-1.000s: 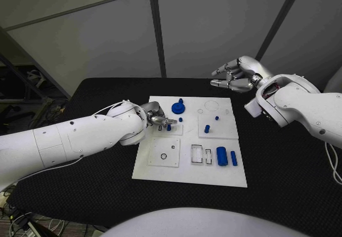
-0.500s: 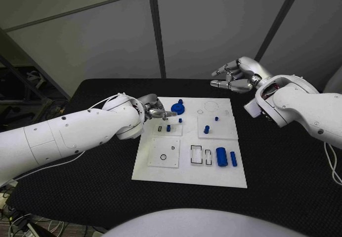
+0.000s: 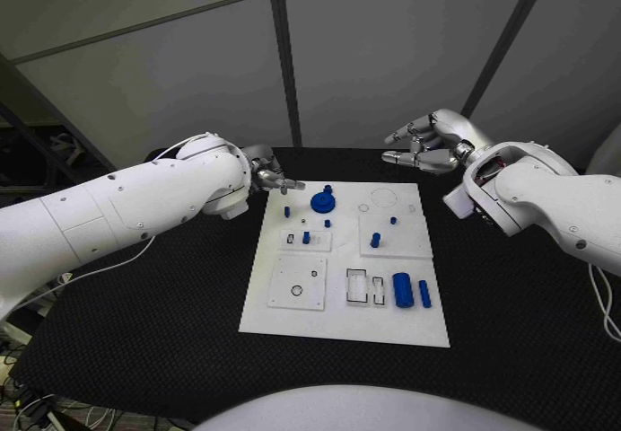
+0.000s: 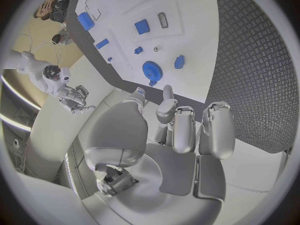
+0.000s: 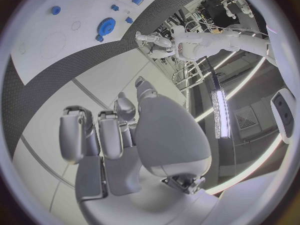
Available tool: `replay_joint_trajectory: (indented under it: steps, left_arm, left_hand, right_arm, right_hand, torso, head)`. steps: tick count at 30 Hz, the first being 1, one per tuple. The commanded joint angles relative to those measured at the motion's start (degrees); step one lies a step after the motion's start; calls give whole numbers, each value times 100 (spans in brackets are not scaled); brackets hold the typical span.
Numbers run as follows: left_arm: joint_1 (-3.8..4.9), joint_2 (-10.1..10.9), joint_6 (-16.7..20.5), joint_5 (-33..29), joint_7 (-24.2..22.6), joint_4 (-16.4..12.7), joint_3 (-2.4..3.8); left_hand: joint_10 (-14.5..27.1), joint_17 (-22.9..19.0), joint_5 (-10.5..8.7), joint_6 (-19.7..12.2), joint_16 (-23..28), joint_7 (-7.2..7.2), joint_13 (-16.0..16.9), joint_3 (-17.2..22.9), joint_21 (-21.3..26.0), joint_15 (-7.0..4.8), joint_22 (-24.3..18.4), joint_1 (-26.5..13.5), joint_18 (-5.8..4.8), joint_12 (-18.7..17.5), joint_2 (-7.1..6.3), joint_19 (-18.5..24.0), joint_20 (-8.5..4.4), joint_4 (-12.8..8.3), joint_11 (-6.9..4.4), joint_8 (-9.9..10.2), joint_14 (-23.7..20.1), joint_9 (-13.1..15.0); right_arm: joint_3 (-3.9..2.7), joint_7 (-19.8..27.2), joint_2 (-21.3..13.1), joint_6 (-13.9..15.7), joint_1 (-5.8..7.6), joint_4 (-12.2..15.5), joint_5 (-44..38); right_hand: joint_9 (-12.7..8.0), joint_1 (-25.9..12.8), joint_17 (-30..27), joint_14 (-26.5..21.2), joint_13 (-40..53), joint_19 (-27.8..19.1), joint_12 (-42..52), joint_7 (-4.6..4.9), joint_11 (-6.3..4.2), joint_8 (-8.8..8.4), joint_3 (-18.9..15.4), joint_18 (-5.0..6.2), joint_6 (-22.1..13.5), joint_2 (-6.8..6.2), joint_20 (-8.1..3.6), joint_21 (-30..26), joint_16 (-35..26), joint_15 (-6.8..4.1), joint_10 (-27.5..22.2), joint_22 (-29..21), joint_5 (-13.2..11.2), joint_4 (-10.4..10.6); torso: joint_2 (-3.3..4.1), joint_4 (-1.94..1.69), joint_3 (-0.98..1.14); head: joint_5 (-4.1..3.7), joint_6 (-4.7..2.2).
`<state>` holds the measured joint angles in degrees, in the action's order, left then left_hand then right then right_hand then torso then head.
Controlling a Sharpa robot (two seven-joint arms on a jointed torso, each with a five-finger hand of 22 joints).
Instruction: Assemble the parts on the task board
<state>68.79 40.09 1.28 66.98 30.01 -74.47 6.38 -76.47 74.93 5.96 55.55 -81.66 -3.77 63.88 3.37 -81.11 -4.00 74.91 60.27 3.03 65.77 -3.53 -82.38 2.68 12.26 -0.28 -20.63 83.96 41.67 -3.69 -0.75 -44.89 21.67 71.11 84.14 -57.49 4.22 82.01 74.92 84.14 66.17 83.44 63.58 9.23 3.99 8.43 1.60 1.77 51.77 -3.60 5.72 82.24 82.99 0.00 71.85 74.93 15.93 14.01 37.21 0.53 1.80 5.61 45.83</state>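
The white task board [image 3: 343,310] lies mid-table. A blue gear [image 3: 322,197] stands near its back edge, also seen in the left wrist view [image 4: 152,71] and the right wrist view [image 5: 107,24]. Small blue pegs [image 3: 307,238] [image 3: 375,239] stand in the middle plates. A blue cylinder [image 3: 403,287] and a blue bar [image 3: 424,288] lie at the front right. My left hand [image 3: 269,175] [image 4: 181,130] hovers off the board's back left corner, fingers apart and holding nothing. My right hand [image 3: 427,144] [image 5: 119,130] hangs raised behind the back right corner, also holding nothing.
The black table [image 3: 518,296] surrounds the board on all sides. A square plate [image 3: 298,280] with a small hole and a pair of rectangular slots [image 3: 365,283] sit on the board's front half. A grey wall stands behind the table.
My left hand has moved away from above the small plate at the board's middle left and drawn back to the back left corner. A small blue peg stays standing in that plate. The right hand barely moved.
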Motion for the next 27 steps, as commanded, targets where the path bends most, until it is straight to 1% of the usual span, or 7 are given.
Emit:
replay_joint_trajectory:
  steps: [1,4,8,14,19,22,27]
  left_arm:
    - [43,-133,-542,73,25,291,-2]
    - [65,-239,-614,258,18,486,-23]
    - [86,-389,-732,490,15,738,-88]
    - [94,-584,-866,581,14,1039,-159]
    - [95,-689,-949,600,10,1149,-184]
    - [96,-726,-995,604,11,1164,-195]
    - [96,-771,-1172,607,23,1198,-206]
  left_hand:
    - [63,575,20,15,5,-26,-21,-52,44,42,401,90,5,-38,28,44,11,9,14,48,349,-32]
    - [72,570,35,24,9,-30,-28,-74,54,46,393,117,7,-43,52,51,16,12,17,71,347,-52]
    - [76,570,55,34,9,-32,-31,-94,58,49,392,143,8,-45,73,52,20,14,20,92,346,-71]
    - [113,553,67,39,25,-43,-78,-142,78,56,376,178,13,-89,86,66,27,18,29,138,340,-109]
    - [123,551,69,42,27,-48,-85,-167,80,60,378,189,13,-96,93,66,31,24,34,162,338,-131]
    - [123,551,69,42,27,-48,-85,-169,80,61,378,190,13,-96,93,66,31,24,34,163,338,-132]
    - [123,556,70,48,23,-49,-83,-180,68,62,393,196,9,-93,101,55,33,28,36,173,339,-142]
  right_arm:
    - [-2,16,10,-26,10,1,-14]
    - [-2,15,14,-29,10,0,-14]
    - [-2,15,23,-38,10,-4,-14]
    - [-2,16,36,-50,10,-3,-14]
    - [-2,17,44,-52,10,-2,-14]
    - [-2,19,51,-57,10,-3,-14]
    - [-2,17,53,-65,10,-4,-14]
  right_hand:
    - [-6,-44,556,344,2,-16,-13,-14,2,25,-27,118,28,13,-12,-28,-26,-45,-22,199,27,12]
    - [-6,-44,556,344,2,-16,-13,-14,2,25,-27,118,28,13,-12,-28,-26,-45,-22,199,27,12]
    - [-6,-41,557,344,3,-16,-10,-14,1,26,-25,118,29,16,-12,-28,-26,-46,-21,199,32,11]
    - [-6,-41,555,344,3,-15,-9,-15,1,26,-26,118,30,17,-12,-27,-27,-46,-20,201,33,12]
    - [-6,-41,555,344,3,-15,-9,-15,1,26,-26,118,30,17,-12,-27,-27,-46,-20,201,33,12]
    - [-6,-41,555,344,3,-15,-9,-15,1,26,-26,118,30,17,-12,-27,-27,-46,-20,201,33,12]
    - [-6,-41,555,344,3,-15,-9,-15,1,26,-26,118,30,17,-12,-27,-27,-46,-20,201,33,12]
  torso:
    - [13,2,-3]
    - [12,-1,1]
    - [11,3,-4]
    - [5,0,-4]
    - [4,0,-2]
    - [5,7,-2]
    - [5,4,-4]
  head:
    - [9,-11]
    - [16,-18]
    - [24,4]
    - [45,28]
    - [45,33]
    - [40,56]
    - [38,64]
